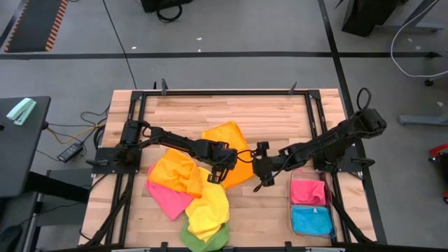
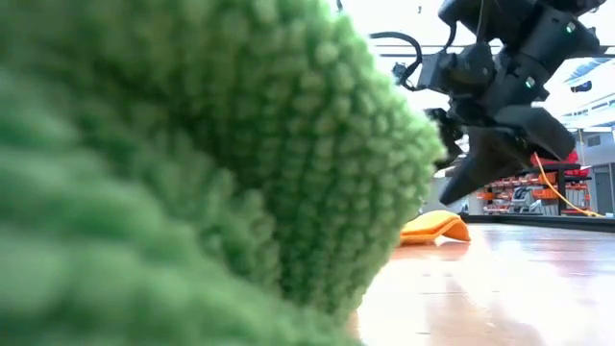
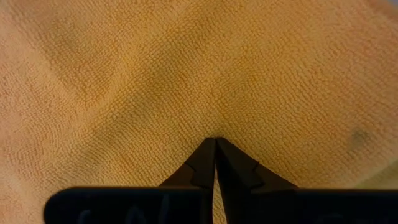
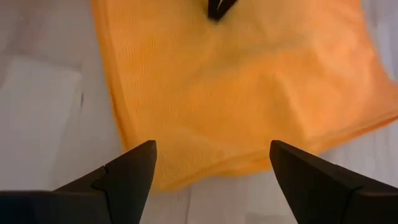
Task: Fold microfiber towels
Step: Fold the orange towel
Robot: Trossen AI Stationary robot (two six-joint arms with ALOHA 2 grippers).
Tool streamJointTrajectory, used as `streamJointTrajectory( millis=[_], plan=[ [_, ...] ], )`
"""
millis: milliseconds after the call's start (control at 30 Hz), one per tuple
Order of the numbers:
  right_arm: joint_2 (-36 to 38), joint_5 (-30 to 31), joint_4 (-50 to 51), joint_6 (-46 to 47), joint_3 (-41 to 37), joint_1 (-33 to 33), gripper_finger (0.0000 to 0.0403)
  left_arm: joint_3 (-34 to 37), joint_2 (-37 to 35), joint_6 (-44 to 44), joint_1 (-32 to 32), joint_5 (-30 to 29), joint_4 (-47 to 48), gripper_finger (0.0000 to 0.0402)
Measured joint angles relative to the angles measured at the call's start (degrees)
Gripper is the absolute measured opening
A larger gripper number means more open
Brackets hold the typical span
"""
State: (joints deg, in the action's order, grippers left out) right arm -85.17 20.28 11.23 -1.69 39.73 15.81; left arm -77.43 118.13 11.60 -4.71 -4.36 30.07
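An orange towel (image 1: 234, 143) lies spread at the table's middle, with one corner folded over. My left gripper (image 1: 225, 162) points down onto its near part and is shut on the cloth (image 3: 214, 138). My right gripper (image 4: 211, 168) hangs open above the bare wood just off the towel's near right edge (image 4: 205, 171), touching nothing. A heap lies at the near left: a second orange towel (image 1: 175, 171), a pink towel (image 1: 168, 199), a yellow towel (image 1: 208, 210) and a green towel (image 1: 203, 238). The green towel (image 2: 192, 173) fills most of the low view. My left gripper comes at the orange towel from above, slanting steeply down. Its shut fingertips (image 3: 205, 155) meet the cloth inside its near part (image 3: 214, 127), not at an edge. Creases run out from the tips across the cloth. The towel lies on the table. The fingers hide how many layers they pinch.
A clear plastic bin (image 1: 292, 210) stands at the near right, with a folded pink towel (image 1: 308, 190) and a folded blue towel (image 1: 311, 220) inside. Bare wood lies between the bin and the heap. Black frame rails (image 1: 210, 92) border the table.
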Motion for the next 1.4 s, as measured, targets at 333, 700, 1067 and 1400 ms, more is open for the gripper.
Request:
streamJointTrajectory(
  millis=[333, 700, 1067, 1400],
  plan=[
    [-4.18, -3.28, -4.85, 4.71, -4.92, -0.04, 0.0323, 0.52, -2.15, 2.59, -0.02, 0.35, 1.81, 0.0015],
    [-2.47, -3.43, -0.54, 0.71, -1.66, 0.40, 0.0323, 0.33, -6.17, 2.44, -0.04, 0.31, 1.86, 0.0032],
    [-4.49, 1.39, -10.97, -11.23, -2.95, 6.27, 0.0323, 0.23, -6.31, 1.07, -0.04, 0.17, 3.16, 0.0027],
    [-10.88, 6.17, -15.46, -16.32, -2.89, 6.36, 0.0284, 0.19, -6.39, -0.30, -0.32, 0.15, 3.07, 0.0025]
  ],
)
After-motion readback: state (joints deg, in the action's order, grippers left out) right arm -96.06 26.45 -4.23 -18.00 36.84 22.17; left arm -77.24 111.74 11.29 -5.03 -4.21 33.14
